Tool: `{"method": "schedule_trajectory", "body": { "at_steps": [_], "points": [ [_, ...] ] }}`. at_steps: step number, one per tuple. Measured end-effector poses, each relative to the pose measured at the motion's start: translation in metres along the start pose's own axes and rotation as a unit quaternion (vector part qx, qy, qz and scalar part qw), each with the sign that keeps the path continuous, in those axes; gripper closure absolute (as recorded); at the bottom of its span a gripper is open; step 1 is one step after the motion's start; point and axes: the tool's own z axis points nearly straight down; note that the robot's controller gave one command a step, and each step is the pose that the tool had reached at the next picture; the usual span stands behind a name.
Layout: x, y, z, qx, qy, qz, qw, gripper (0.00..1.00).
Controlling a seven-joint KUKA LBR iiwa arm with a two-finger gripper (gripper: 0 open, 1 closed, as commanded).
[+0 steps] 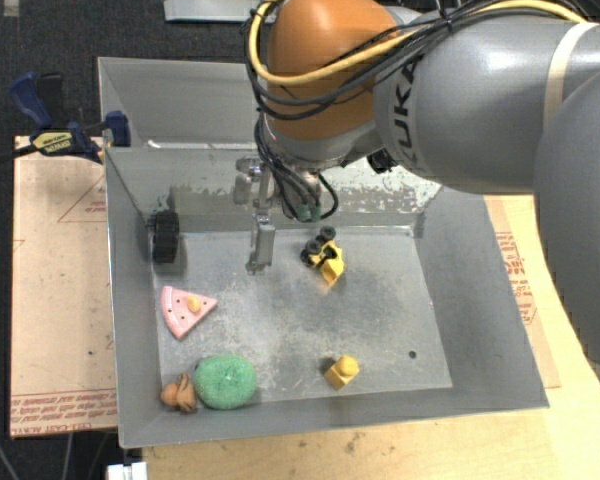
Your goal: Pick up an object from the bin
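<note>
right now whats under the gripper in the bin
Bare bin floor shows below the gripper. The yellow and black toy lies beside it, not under it. The arm covers the bin's back part, so anything there is hidden.

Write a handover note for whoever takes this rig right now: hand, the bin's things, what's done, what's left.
Hand: low near the back wall of the bin, nothing visibly held.
Nearest things: yellow-and-black toy just to its view-right; black wheel against the left wall.
Front of bin: pink wedge, green round pad, small brown piece, yellow block.
Done: nothing picked yet.
Left: settle on one thing, grasp, lift out.
</note>
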Motion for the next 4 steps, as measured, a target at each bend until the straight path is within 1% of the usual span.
{"method": "schedule_trajectory", "body": {
  "at_steps": [1, 2, 3, 4],
  "points": [
    [-0.001, -0.001, -0.005, -0.001, -0.0040, 0.001, 1.0000, 0.00],
    [0.019, 0.029, 0.031, -0.001, -0.0072, 0.005, 1.0000, 0.00],
    [0.086, 0.034, 0.059, -0.001, -0.0029, 0.040, 0.9992, 0.00],
    [0.095, 0.039, 0.084, -0.001, -0.0033, -0.022, 0.9997, 0.00]
  ]
}}
